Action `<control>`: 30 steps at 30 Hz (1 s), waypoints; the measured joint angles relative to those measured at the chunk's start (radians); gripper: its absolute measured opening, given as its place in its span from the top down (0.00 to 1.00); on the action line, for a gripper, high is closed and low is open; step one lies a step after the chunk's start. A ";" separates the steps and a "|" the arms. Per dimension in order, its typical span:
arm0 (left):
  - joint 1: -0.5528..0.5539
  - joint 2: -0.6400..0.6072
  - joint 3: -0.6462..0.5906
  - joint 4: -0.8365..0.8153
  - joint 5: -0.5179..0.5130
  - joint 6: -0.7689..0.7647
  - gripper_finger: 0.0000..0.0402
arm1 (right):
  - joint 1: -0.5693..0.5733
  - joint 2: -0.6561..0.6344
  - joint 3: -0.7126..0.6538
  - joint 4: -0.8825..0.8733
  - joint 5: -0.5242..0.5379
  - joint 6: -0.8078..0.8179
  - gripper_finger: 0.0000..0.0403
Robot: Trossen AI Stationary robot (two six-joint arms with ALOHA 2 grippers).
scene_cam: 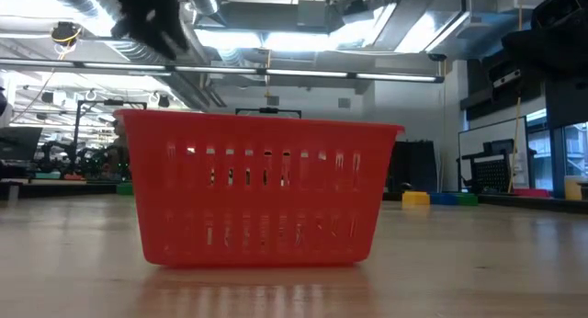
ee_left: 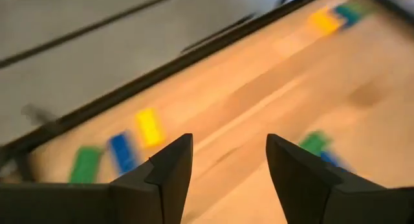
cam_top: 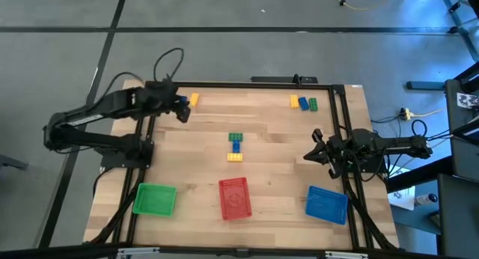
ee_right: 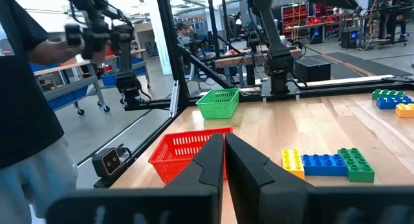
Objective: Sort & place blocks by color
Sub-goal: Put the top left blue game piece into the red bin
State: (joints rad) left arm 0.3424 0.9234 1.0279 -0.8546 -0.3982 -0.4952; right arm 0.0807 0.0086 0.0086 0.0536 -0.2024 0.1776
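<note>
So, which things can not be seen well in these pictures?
- Left wrist view: the blocks are smeared by motion blur, so their studs cannot be made out.
- High view: only a yellow block and part of a blue block show beside the left gripper; the arm covers the rest.
- Low view: the red tray hides the middle blocks.

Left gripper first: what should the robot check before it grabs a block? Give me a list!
1. Left gripper open and holding nothing: ok.
2. A block between its fingers: not ok; the yellow block, blue block and green block lie ahead of it.
3. Right gripper shut, at the right side of the table: ok.
4. Green tray, red tray and blue tray in place: ok.
5. Which block it aims for: cannot tell.
</note>
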 joint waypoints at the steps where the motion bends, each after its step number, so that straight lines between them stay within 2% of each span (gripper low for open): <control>1: 0.023 0.021 -0.004 -0.019 -0.003 0.000 0.51 | 0.000 0.000 0.000 0.000 0.000 0.000 0.95; 7: 0.111 0.122 -0.083 0.005 -0.003 -0.037 0.50 | 0.000 0.000 0.000 0.000 0.000 0.000 0.95; 18: 0.234 0.146 -0.418 0.358 0.098 -0.208 0.50 | 0.000 0.000 0.000 0.000 0.000 0.000 0.95; 25: 0.353 0.146 -0.499 0.432 0.132 -0.194 0.50 | 0.000 0.000 0.000 0.000 0.000 0.000 0.95; 30: 0.434 0.146 -0.500 0.454 0.138 -0.088 0.50 | 0.000 0.000 0.000 0.000 0.000 0.000 0.95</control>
State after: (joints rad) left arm 0.7760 1.0698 0.5282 -0.4006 -0.2606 -0.5832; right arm 0.0811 0.0086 0.0086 0.0539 -0.2024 0.1776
